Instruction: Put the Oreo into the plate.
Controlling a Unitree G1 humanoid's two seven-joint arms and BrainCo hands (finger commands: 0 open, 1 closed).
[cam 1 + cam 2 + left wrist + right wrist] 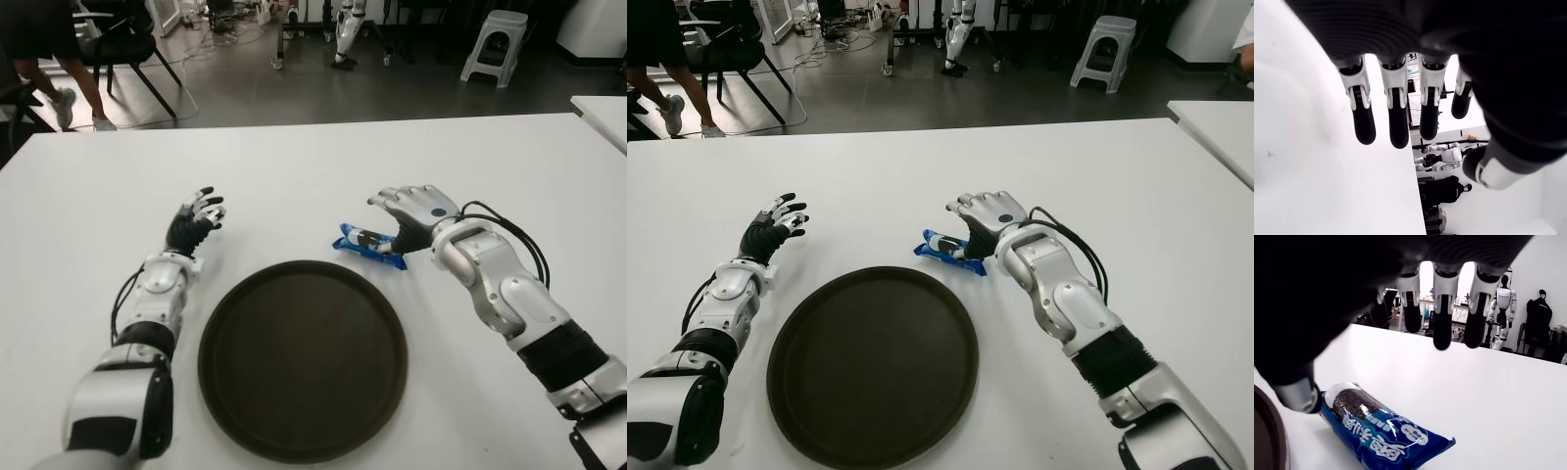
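A blue Oreo packet (368, 245) lies flat on the white table (313, 166), just beyond the far right rim of the round dark brown plate (303, 357). My right hand (409, 212) hovers above and slightly right of the packet, fingers spread, holding nothing. In the right wrist view the Oreo packet (1382, 431) lies under the open fingers (1442, 318), apart from them, with the plate rim (1268, 435) beside it. My left hand (199, 217) shows to the left of the plate with its fingers relaxed and empty.
Beyond the table's far edge are a chair (122, 44), a person's legs (73, 83), a white stool (495, 44) and a second table's corner (602, 113) at the right.
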